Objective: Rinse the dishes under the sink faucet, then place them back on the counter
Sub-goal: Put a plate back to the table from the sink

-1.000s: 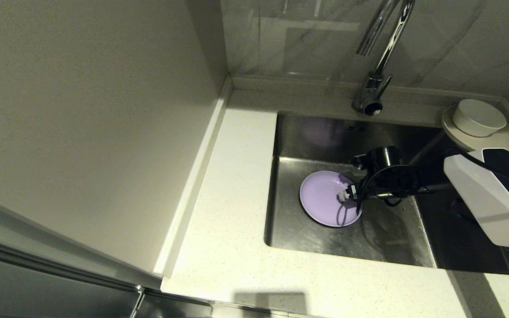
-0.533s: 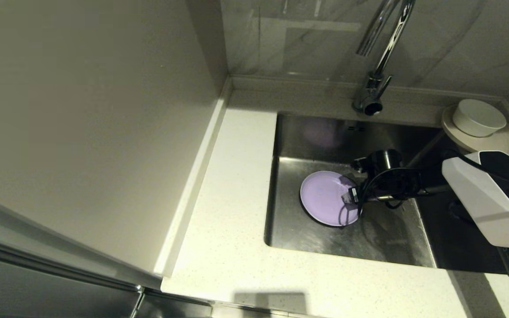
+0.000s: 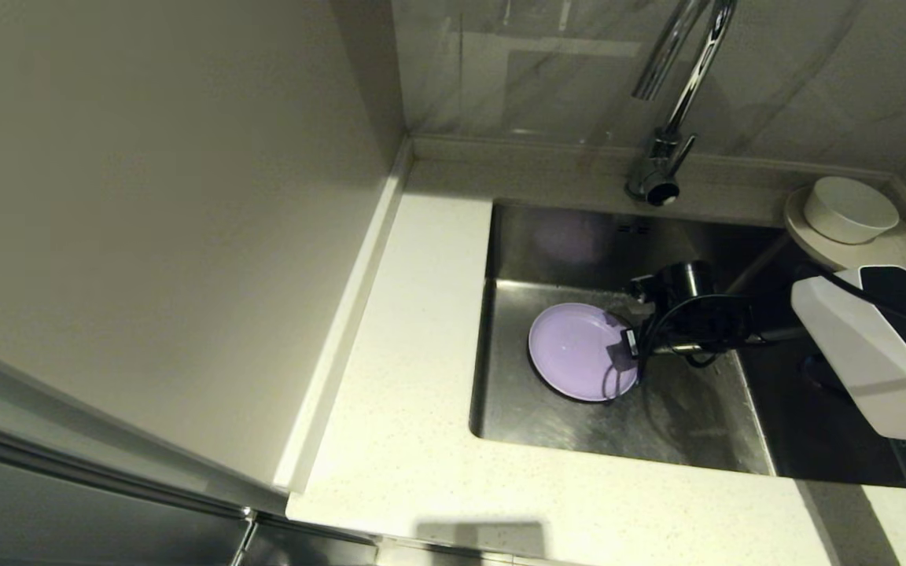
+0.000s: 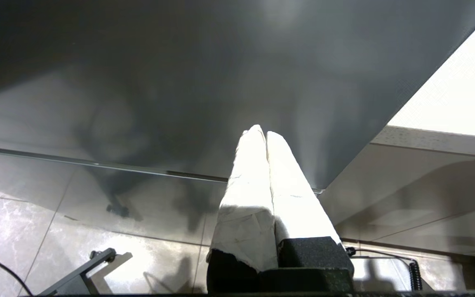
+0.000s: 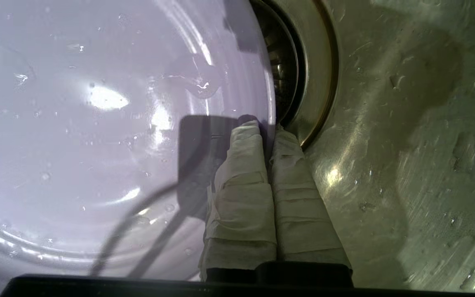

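The lilac plate point(image 3: 575, 350) lies wet in the sink point(image 3: 563, 236), partly over the drain point(image 5: 303, 74). My right gripper point(image 3: 626, 346) reaches down into the basin and is shut on the lilac plate's point(image 5: 97, 103) right rim. One taped finger lies over the plate and the other outside it by the drain; the gripper point(image 5: 267, 128) pinches the edge. The white bowl point(image 3: 850, 208) sits on the cream plate point(image 3: 889, 251) on the counter at the back right. The faucet point(image 3: 677, 94) stands behind the sink; no water stream shows. My left gripper point(image 4: 262, 134) is shut and empty, parked below counter level.
The speckled counter point(image 3: 414, 377) runs along the sink's left and front. A tall cabinet side point(image 3: 170, 236) rises on the left. The right arm's white forearm cover point(image 3: 862, 354) hangs over the sink's right edge. Droplets cover the basin floor point(image 5: 406, 165).
The lilac plate has shifted slightly to the left in the sink with my right gripper on its rim. The gripper's white fingertips, visible earlier over the plate, are now hidden under the wrist.
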Robot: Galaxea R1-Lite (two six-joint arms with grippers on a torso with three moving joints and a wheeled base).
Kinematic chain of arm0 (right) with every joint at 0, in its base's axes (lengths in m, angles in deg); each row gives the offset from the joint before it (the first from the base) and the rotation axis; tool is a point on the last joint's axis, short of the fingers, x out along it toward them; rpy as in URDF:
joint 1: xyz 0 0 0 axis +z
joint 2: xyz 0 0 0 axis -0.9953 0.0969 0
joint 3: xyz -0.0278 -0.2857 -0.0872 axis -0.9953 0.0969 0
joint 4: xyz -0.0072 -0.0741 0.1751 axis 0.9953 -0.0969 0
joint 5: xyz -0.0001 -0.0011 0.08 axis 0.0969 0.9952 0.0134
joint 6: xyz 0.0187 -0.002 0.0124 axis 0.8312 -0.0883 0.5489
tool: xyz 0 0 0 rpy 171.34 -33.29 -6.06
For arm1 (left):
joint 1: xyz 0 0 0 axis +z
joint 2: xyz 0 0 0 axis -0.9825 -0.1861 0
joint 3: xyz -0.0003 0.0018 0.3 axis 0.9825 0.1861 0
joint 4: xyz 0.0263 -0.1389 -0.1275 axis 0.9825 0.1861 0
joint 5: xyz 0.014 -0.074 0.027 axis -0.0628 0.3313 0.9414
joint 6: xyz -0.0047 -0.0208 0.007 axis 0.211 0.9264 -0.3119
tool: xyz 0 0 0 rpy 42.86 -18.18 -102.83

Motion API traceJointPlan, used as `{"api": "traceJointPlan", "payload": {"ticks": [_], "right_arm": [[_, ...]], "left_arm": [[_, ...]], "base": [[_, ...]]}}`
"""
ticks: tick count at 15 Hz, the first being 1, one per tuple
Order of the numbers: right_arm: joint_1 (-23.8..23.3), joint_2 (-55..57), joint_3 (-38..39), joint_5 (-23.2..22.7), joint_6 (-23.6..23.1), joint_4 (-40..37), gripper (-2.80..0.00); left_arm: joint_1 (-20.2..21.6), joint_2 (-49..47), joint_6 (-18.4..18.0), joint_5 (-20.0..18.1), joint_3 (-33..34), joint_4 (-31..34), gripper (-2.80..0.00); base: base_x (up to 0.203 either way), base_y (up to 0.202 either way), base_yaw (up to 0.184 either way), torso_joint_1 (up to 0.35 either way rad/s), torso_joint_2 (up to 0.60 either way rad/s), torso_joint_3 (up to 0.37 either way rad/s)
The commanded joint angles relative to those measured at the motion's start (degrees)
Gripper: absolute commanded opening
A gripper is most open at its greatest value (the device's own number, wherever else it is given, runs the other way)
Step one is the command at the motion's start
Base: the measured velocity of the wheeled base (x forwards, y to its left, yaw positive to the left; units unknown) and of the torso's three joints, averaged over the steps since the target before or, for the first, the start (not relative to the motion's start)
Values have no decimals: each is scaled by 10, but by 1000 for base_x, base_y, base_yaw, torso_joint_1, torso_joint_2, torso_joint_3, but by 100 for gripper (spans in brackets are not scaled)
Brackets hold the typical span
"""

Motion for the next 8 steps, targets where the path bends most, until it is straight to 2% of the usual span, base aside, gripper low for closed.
{"api": "traceJointPlan", "payload": {"ticks": [1, 5, 8], "right_arm": [[-7, -1, -6, 1, -1, 1, -280], [-32, -21, -12, 1, -1, 12, -280], [-63, -75, 29, -1, 0, 8, -280]], "left_arm": [[0, 2, 0, 0, 0, 0, -280], [0, 2, 1, 0, 0, 0, -280], [0, 2, 0, 0, 0, 0, -280]], "base": [[0, 0, 0, 0, 0, 0], [0, 0, 0, 0, 0, 0], [0, 0, 0, 0, 0, 0]]}}
